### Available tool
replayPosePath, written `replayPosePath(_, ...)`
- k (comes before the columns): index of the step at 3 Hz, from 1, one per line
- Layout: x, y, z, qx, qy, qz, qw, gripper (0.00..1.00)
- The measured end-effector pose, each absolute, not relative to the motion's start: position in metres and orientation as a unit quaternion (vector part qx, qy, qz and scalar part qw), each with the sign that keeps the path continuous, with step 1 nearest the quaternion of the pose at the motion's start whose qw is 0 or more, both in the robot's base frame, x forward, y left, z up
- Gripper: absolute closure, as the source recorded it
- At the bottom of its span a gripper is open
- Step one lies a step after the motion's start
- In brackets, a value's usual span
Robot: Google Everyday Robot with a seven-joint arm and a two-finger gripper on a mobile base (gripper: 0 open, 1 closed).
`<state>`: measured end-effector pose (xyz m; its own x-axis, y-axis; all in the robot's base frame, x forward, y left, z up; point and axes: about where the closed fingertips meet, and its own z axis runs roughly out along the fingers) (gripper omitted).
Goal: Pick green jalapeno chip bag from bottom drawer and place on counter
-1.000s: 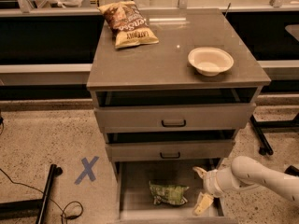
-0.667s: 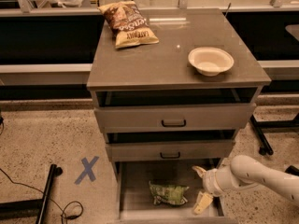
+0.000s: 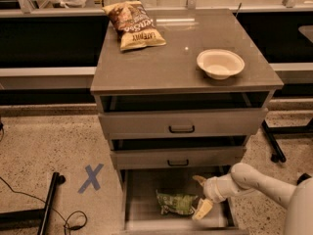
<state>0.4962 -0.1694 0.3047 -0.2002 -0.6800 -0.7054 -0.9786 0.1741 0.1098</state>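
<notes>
Nudged a little leftward since a moment ago, the gripper (image 3: 201,195) hangs with jaws spread inside the bottom drawer (image 3: 142,190), under the counter (image 3: 171,62) front edge, just right of the unmoved green chip bag (image 3: 177,203).

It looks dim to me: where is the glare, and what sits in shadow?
Camera view: glare streaks the counter near its back edge; the bottom drawer sits in shadow, dimming the green jalapeno chip bag and the open claw beside it.
</notes>
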Motion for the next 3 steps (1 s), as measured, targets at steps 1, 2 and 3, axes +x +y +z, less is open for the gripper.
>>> replayPosePath(1, 0.511, -0.158, 0.264, -0.570, 0.721, 0.304, 0.252, 0.00)
replayPosePath(2, 0.519, -0.149, 0.237, -0.576, 0.717, 0.302, 0.250, 0.00)
replayPosePath(3, 0.524, -0.146, 0.216, -0.586, 0.712, 0.295, 0.252, 0.16)
